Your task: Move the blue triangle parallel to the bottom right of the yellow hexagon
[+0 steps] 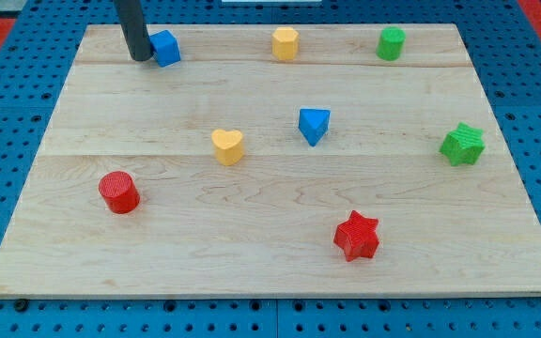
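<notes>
The blue triangle [314, 124] lies near the middle of the wooden board [270, 253]. The yellow hexagon [285, 43] sits at the view's top, above and slightly left of the triangle, well apart from it. My tip [142, 57] is at the view's top left, touching the left side of a blue cube [165, 47]. The tip is far to the left of both the triangle and the hexagon.
A yellow heart [227, 145] lies left of the triangle. A green cylinder [391, 43] is at the top right, a green star [463, 144] at the right edge. A red cylinder [118, 192] is at lower left, a red star [357, 235] at lower right.
</notes>
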